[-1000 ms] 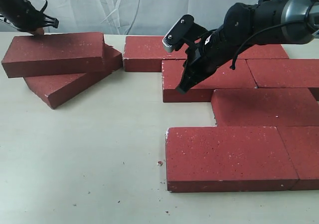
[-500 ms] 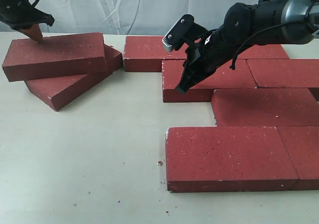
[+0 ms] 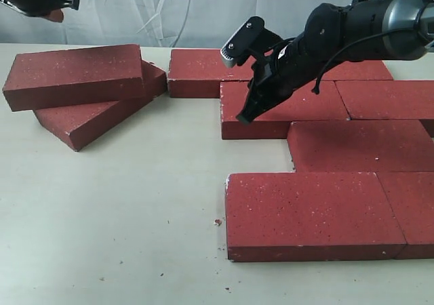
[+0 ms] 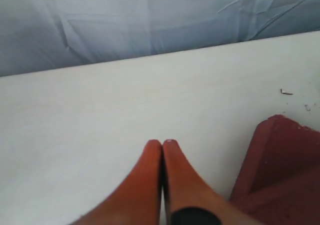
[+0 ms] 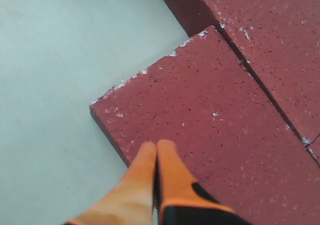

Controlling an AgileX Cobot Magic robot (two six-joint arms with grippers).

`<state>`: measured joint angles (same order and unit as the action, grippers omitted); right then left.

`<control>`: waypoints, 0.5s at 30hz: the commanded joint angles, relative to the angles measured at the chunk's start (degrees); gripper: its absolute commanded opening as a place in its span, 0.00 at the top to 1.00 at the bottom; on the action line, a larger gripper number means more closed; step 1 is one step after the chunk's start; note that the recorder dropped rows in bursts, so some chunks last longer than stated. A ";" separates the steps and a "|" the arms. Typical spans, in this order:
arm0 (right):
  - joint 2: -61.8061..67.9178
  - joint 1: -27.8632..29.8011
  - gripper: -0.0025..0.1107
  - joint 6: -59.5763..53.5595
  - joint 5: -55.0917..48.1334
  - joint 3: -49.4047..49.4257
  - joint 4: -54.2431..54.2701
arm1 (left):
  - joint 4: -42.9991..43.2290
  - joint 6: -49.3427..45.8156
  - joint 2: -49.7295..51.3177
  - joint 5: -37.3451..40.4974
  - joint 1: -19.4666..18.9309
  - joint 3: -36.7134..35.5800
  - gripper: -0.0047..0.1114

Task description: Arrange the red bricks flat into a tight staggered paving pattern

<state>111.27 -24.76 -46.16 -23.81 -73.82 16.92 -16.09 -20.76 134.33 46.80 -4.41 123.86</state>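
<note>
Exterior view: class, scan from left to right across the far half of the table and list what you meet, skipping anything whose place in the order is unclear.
upper brick of the loose stack → back-row brick → right gripper → right-hand brick of the second row

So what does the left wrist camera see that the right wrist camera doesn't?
Only the left wrist view shows the wrinkled blue-grey backdrop behind the table, plus just a corner of one brick. Only the right wrist view shows laid bricks fitted close together, with seams between and chipped pale edges. Both show the pale table, with the orange left fingers pressed together against bare table and the orange right fingers pressed together over a brick.
</note>
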 commanded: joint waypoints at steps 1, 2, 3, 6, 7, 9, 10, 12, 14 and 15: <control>-0.08 0.18 0.98 -0.19 1.93 -0.16 0.35 | 0.34 -0.10 3.01 -1.38 0.04 0.11 0.96; -0.08 0.18 0.98 -0.19 2.04 -0.16 0.35 | 0.45 -0.10 3.43 -1.26 0.04 0.11 0.96; -0.08 0.18 0.98 -0.19 2.04 -0.16 0.35 | 0.57 -0.10 3.93 -0.61 0.04 0.11 0.96; -0.08 0.18 0.98 -0.19 2.16 -0.16 0.35 | 1.39 -0.50 4.34 2.89 0.04 0.11 0.96; -0.08 0.18 0.98 -0.19 2.16 -0.16 0.35 | 1.72 -0.77 4.34 4.30 0.04 0.11 0.96; -0.08 0.18 0.98 -0.19 2.16 -0.16 0.35 | 1.71 -0.87 3.80 7.13 0.04 0.11 0.96; -0.08 0.18 0.98 -0.19 2.16 -0.16 0.35 | 1.71 -1.36 3.28 8.62 0.04 0.11 0.96; -0.08 0.18 0.98 -0.19 2.16 -0.16 0.35 | 1.05 -2.61 2.32 12.58 0.04 0.25 0.96; -0.08 0.18 0.98 -0.19 2.16 -0.16 0.35 | -0.28 -4.09 1.37 17.50 0.04 0.25 0.96; -0.08 0.18 0.98 -0.19 2.16 -0.16 0.35 | -0.38 -4.60 1.07 19.44 0.04 0.25 0.96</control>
<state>111.27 -24.76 -46.16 -22.07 -73.82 17.14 -15.07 -23.63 137.24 60.32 -4.41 123.86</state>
